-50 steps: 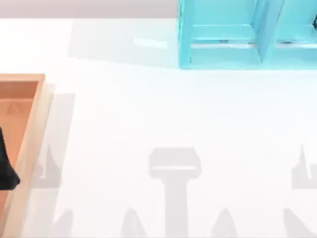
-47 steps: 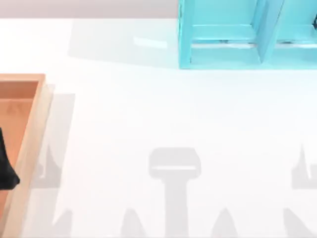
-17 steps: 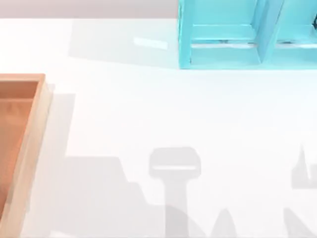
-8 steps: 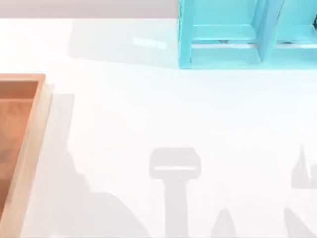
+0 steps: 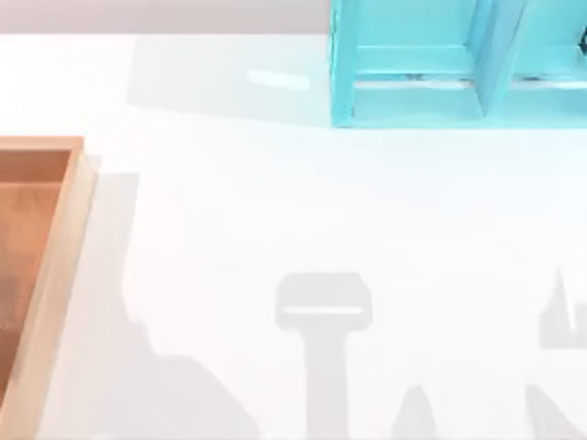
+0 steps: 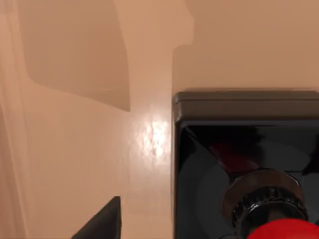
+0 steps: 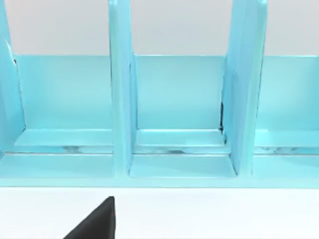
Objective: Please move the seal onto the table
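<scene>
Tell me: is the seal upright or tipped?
Upright: in the left wrist view the seal stands on its black base on the tray floor, red knob up.

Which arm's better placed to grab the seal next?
Left, probably. Its wrist camera looks straight down at the black-based, red-knobbed seal, which sits on the orange-brown wooden tray. The right wrist camera faces the light-blue shelf unit across the white table.

We see little of ourselves: one matte black, wedge-shaped left gripper fingertip (image 6: 102, 221), and one matte black, wedge-shaped right gripper fingertip (image 7: 94, 221), both plain and unmarked.
</scene>
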Motion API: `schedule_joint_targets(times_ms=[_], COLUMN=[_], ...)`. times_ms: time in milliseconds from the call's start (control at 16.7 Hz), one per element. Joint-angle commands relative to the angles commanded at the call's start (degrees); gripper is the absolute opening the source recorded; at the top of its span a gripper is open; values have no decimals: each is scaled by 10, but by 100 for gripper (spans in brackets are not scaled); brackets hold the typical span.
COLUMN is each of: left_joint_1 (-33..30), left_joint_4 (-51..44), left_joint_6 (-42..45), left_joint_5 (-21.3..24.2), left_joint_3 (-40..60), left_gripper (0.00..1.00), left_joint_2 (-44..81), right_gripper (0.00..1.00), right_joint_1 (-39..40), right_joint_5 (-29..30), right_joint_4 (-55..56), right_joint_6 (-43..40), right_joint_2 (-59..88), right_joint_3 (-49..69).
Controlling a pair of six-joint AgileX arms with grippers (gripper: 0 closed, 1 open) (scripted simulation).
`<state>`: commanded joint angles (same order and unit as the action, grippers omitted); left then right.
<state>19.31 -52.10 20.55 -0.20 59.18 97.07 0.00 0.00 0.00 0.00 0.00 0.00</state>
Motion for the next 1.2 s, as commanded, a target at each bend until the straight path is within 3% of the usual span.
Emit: schedule_joint_targets(times_ms=[660,1200], left_joint_1=[0,-1], left_joint_4=[0,0], left_joint_6=[0,1], left_joint_5=[0,0], left_joint_3=[0,0], left_gripper=[2,0], left_joint_2=[0,-1], right_gripper=[100,100], right_joint_1=[0,0], right_joint_5=[0,0], right_joint_4=[0,0], right_joint_6=[0,0], right_joint_2=[0,0], right_joint_3=[0,0])
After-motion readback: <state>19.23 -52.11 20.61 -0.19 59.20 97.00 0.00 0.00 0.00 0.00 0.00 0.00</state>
